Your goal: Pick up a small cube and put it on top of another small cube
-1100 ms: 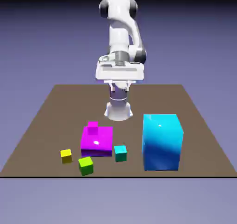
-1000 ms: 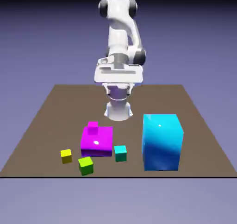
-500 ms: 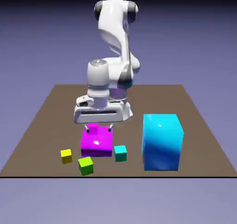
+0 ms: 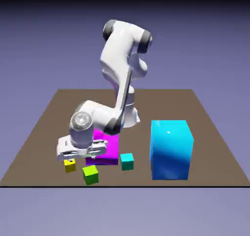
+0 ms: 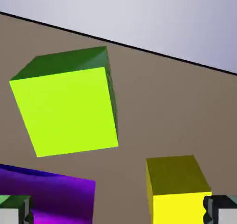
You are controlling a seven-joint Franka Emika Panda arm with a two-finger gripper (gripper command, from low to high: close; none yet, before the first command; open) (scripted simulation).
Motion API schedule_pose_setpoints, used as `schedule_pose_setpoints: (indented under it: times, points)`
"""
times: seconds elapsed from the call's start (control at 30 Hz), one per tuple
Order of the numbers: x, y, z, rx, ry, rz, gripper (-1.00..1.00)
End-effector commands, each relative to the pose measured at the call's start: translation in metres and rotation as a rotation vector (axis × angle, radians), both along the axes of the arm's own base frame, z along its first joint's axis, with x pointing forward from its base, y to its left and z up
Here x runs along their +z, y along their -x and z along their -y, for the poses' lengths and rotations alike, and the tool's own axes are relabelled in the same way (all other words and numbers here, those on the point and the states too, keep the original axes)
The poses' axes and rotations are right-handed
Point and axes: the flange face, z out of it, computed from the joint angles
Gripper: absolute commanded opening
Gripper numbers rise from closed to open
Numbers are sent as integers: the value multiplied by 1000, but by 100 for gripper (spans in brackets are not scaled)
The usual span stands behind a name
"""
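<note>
Hand view shows the gripper [image 5: 118, 211] with its jaws spread wide and nothing between them: one grey fingertip [image 5: 14, 209] sits at the lower left corner, the other at the lower right. The small yellow cube [image 5: 178, 188] lies on the brown table [image 5: 185, 112] just inside the right-hand fingertip, well off the middle of the gap, and I cannot tell whether it touches it. A green cube [image 5: 65, 109] lies beyond, up and left, and the magenta block [image 5: 55, 197] fills the lower left. Exterior view has the hand low over the yellow cube [image 4: 70, 166], near the table's front edge, at the exterior view's left of the green cube [image 4: 90, 173].
</note>
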Motion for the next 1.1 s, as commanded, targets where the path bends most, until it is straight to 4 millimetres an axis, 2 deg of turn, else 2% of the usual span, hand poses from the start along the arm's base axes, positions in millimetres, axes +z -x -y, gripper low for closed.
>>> schedule_pose_setpoints:
  times: [0.0,0.2,0.27,0.37,0.4,0.43,0.47,0.57,0.63,0.87,1.07]
  points:
    - [-6,0,5,6,9,-38,0]
    - [-38,-2,30,39,66,-266,0]
    - [-42,-2,32,43,73,-293,0]
    - [-88,30,43,43,73,-293,0]
    - [-93,34,45,43,73,-293,0]
    - [-93,34,45,43,73,-293,-100]
    - [-93,34,45,43,73,-293,-100]
    - [-48,1,34,43,73,-293,-100]
    - [-34,-9,20,83,40,-233,-100]
    - [-12,21,-7,-380,-32,-13,-100]
    - [3,51,-31,-836,-116,78,-100]
